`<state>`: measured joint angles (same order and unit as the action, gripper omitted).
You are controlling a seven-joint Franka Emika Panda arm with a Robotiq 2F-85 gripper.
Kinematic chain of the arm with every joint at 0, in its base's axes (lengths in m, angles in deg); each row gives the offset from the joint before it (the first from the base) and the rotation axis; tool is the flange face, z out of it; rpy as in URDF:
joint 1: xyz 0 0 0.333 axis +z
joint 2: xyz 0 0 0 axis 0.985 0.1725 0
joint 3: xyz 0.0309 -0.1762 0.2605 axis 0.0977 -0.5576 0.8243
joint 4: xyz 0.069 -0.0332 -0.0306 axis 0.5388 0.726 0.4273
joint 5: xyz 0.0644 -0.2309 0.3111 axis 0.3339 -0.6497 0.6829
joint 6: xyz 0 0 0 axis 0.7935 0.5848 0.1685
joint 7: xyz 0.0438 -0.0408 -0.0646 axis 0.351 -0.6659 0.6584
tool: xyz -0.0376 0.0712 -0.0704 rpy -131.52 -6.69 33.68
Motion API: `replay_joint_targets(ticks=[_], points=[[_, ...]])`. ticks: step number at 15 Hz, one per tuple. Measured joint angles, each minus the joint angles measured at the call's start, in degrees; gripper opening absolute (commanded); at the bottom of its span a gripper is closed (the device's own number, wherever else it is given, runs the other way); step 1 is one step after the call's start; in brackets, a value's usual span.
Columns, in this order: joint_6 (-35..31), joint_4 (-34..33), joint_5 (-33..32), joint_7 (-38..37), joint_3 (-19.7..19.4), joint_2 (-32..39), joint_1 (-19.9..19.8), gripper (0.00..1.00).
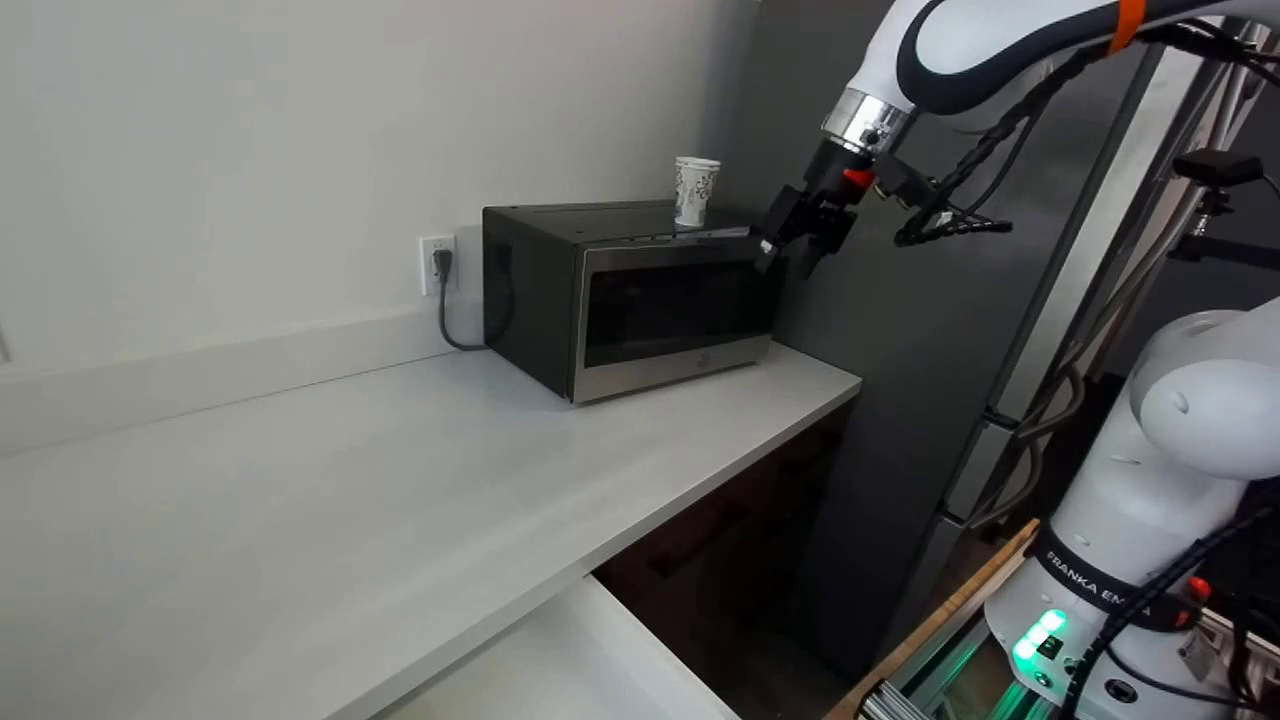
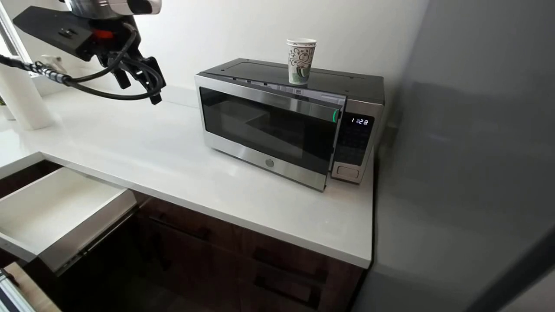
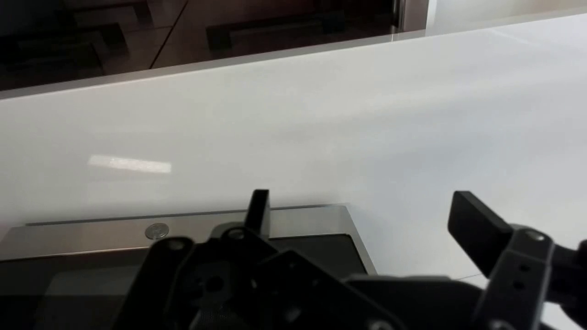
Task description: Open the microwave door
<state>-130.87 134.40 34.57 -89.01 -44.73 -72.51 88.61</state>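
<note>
The dark grey microwave (image 1: 530, 300) stands on the white counter in both exterior views; its control panel (image 2: 353, 138) shows lit digits. The microwave door (image 2: 269, 130) is slightly ajar: its edge beside the control panel stands out from the body, with a narrow gap along the top and that side. The door also shows at the lower left of the wrist view (image 3: 316, 222), partly hidden by a finger. My gripper (image 2: 139, 90) is open and empty, up in the air in front of the microwave and apart from the door. Its two fingers are wide apart in the wrist view (image 3: 360, 201).
Nested paper cups (image 2: 301, 63) stand on top of the microwave near its front. The white counter (image 2: 173, 143) has an open drawer (image 2: 86, 216) below its front edge. A tall dark grey cabinet (image 2: 468, 151) rises close beside the control-panel side. A power cord (image 1: 443, 310) runs to a wall outlet.
</note>
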Motion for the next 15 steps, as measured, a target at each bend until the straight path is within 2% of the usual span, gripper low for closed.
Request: replay_joint_targets(ticks=[3,6,10,15], points=[[0.03,-1.15,-0.24,-0.7,0.1,0.19,-0.41,1.0],[2.96,-5.71,-2.49,-3.78,0.11,0.92,-3.35,1.0],[12.19,-16.55,-5.32,-7.87,-0.44,4.41,-8.89,1.0],[21.93,-30.55,-9.39,-8.89,-3.4,12.26,-13.36,1.0]])
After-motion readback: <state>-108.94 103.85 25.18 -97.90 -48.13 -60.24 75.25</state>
